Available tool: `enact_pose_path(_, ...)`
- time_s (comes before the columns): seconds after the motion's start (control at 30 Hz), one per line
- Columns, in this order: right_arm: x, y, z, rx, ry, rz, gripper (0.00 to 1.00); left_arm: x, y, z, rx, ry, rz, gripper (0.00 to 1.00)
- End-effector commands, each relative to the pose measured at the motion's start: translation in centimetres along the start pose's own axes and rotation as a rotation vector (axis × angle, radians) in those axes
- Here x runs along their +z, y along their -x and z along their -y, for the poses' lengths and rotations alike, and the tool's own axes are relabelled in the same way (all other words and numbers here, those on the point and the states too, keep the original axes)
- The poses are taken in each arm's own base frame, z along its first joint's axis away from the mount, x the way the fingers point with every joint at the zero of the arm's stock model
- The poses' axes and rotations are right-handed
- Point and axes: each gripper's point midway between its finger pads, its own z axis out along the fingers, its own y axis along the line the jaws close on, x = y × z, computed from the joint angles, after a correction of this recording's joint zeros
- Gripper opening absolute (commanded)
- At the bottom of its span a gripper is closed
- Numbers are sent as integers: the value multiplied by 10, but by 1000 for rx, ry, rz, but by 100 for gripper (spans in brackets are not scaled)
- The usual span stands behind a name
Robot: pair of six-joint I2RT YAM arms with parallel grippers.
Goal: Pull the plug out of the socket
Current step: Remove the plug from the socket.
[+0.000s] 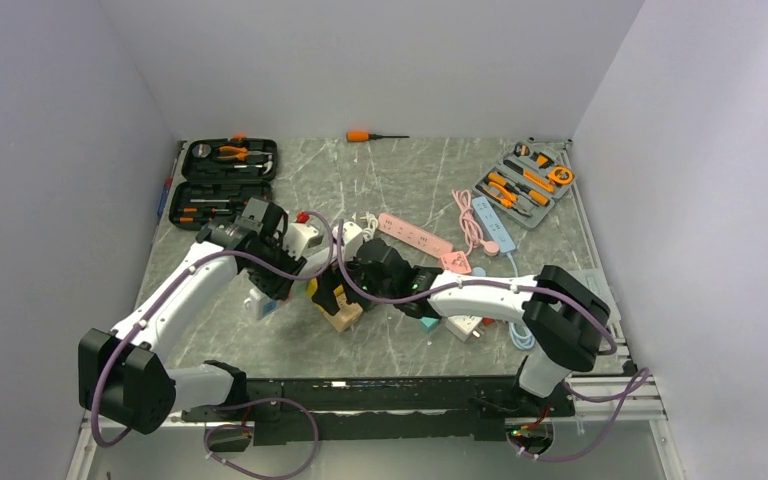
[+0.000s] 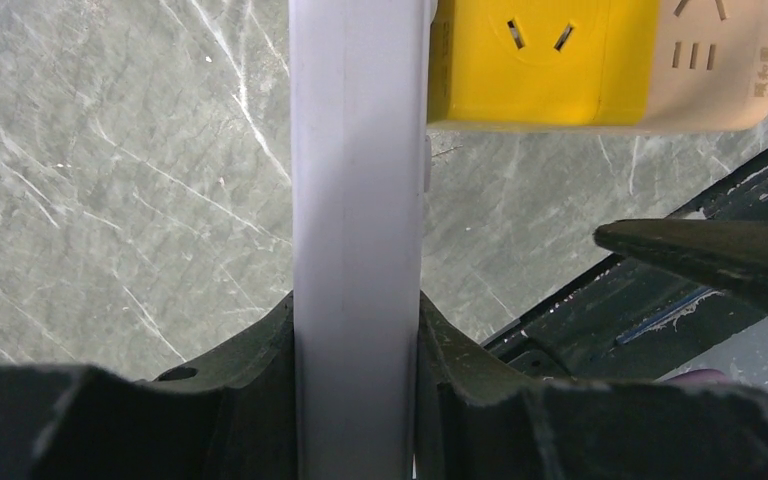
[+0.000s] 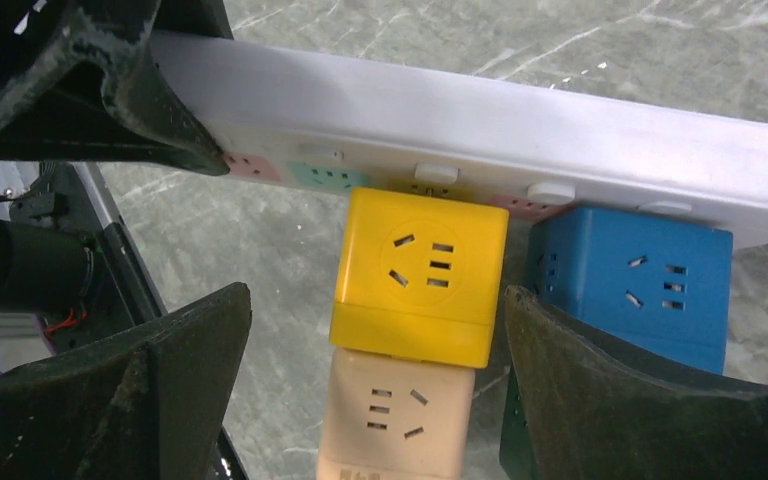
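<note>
My left gripper (image 2: 357, 300) is shut on a long white power strip (image 2: 357, 150) and holds it above the marble table; in the top view this gripper (image 1: 276, 280) is left of centre. A yellow cube plug (image 3: 420, 275) sits in the strip (image 3: 480, 130), with a beige cube (image 3: 395, 420) stacked on its outer end and a blue cube (image 3: 630, 280) plugged in beside it. My right gripper (image 3: 375, 292) is open, its fingers standing on either side of the yellow and beige cubes without touching them. In the top view it (image 1: 335, 290) is at the cubes (image 1: 343, 315).
A black tool case (image 1: 222, 182) lies open at the back left and a grey tool tray (image 1: 525, 185) at the back right. A pink strip (image 1: 415, 236), a blue strip (image 1: 493, 223) and an orange screwdriver (image 1: 372, 135) lie behind. A white adapter (image 1: 463, 327) lies under my right arm.
</note>
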Motion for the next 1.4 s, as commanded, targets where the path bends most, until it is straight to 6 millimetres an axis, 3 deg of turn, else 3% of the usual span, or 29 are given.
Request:
enact_pose_path(0.0,12,22,-13,-42,54,45,98,-32,57,14,61,-59,247,0)
enact_pose_path(0.37,32,-4,-13,8,120,-21,97,-41,63,15,62,-57,281,0)
enact_pose_path(0.6,41,-5,-17,27,145,-40,90,-43,68,16,58,-64,292,0)
enact_pose_path(0.77,44,-4,-12,56,136,-43,69,-41,68,15,58,-59,293,0)
enact_pose_path(0.87,43,-2,-10,66,127,-41,50,-40,67,13,56,-44,293,0)
enact_pose_path(1.07,37,5,-8,69,106,-22,20,-33,66,-12,36,90,275,0)
enact_pose_path(1.2,31,4,-4,69,78,-29,13,-26,59,-40,-1,242,233,0)
enact_pose_path(1.37,19,-2,2,68,41,-46,11,-22,55,-56,-14,323,200,0)
